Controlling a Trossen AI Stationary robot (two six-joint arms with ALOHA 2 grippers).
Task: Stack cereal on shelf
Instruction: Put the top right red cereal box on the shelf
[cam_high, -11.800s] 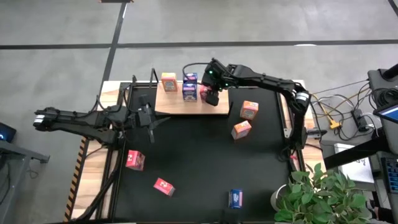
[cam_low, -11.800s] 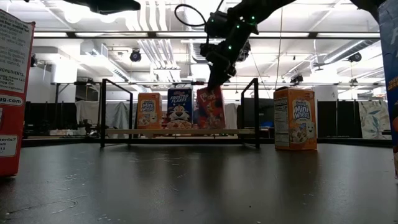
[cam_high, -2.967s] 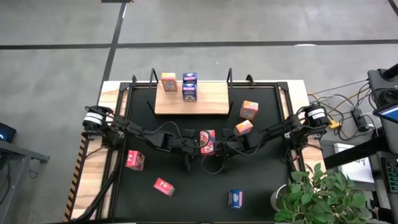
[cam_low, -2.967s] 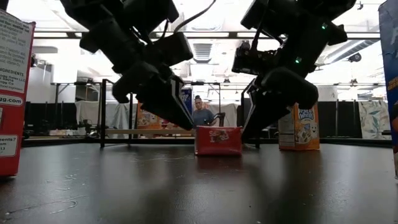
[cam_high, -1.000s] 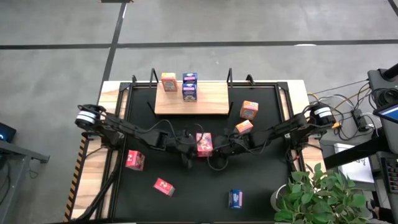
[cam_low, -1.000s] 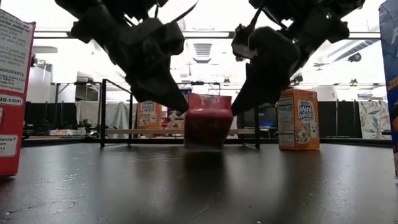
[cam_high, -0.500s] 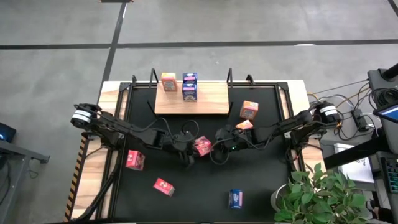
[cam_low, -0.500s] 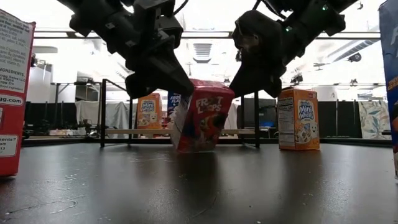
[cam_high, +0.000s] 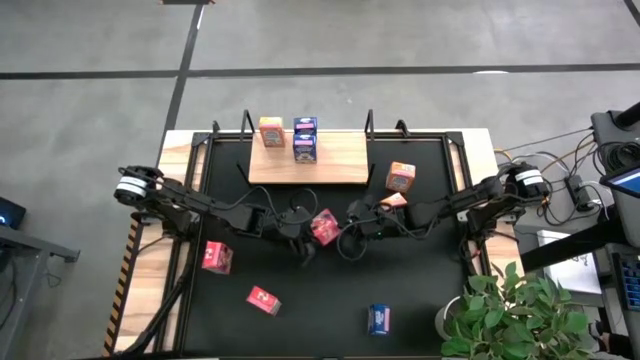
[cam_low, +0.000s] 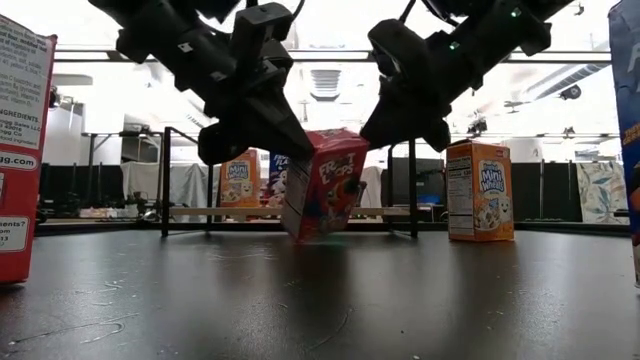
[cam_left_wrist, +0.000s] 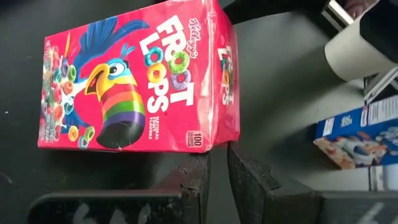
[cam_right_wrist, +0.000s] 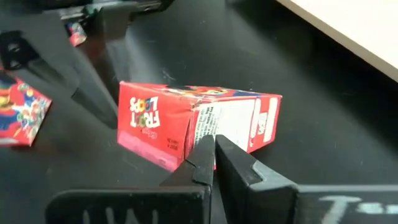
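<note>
Red Froot Loops box (cam_high: 323, 227) tilted on one edge mid-desk, short of shelf (cam_high: 340, 165). Left gripper (cam_high: 303, 240) and right gripper (cam_high: 352, 236) jaws closed, pressing opposite sides, holding the box between them. Could slip, topple flat.

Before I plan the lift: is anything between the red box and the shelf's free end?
Nothing visible: bare mat separates the red box from the shelf. The orange boxes sit off to the right side.

Industrial lab — bare concrete floor (cam_high: 400, 40), exposed ceiling ducts (cam_low: 240, 75), cabling (cam_high: 560, 190).
</note>
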